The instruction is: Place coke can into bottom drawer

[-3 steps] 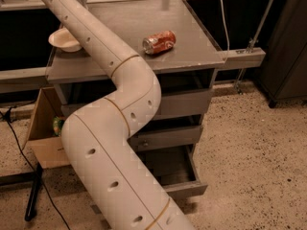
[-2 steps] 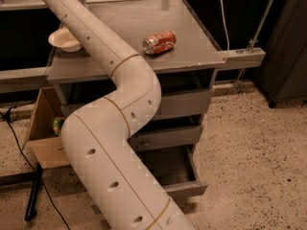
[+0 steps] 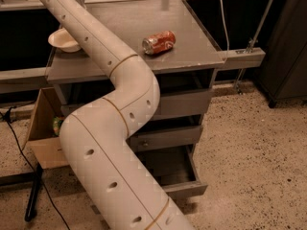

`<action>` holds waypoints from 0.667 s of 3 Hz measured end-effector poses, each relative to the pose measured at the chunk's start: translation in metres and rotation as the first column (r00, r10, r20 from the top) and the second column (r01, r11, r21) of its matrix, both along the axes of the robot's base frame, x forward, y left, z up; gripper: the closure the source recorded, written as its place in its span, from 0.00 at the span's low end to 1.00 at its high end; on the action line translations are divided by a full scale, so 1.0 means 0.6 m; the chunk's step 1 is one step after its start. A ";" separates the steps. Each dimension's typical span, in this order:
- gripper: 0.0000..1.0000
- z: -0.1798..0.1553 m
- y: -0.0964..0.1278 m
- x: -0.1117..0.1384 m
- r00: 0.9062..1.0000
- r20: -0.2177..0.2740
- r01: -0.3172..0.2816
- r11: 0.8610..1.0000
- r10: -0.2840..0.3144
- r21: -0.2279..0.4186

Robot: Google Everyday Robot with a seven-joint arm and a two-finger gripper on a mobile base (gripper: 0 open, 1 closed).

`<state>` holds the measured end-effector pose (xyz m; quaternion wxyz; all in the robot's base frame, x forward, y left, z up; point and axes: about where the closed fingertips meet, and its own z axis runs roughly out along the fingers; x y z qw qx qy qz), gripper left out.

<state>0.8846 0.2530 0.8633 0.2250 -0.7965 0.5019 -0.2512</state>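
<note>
The coke can (image 3: 159, 42), red with silver ends, lies on its side on the grey cabinet top (image 3: 192, 56), right of centre. Below it the bottom drawer (image 3: 184, 189) is pulled open, with its dark inside showing and nothing visible in it. My white arm (image 3: 115, 128) rises from the bottom of the view, bends in front of the drawers and runs up over the left of the cabinet top. It leaves the view at the top left, so the gripper is out of view. The arm hides the left part of the drawers.
A white bowl (image 3: 63, 40) sits at the cabinet top's left edge, partly behind the arm. An open cardboard box (image 3: 45, 138) stands on the floor at left, with a black cable (image 3: 19, 147) beside it. A dark cabinet (image 3: 288, 47) stands at right on speckled floor (image 3: 254, 166).
</note>
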 end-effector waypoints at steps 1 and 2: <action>0.00 -0.013 0.021 -0.008 1.000 -0.004 -0.006 1.000 0.006 0.000; 0.00 -0.002 0.021 -0.008 1.000 -0.004 -0.006 1.000 0.006 0.000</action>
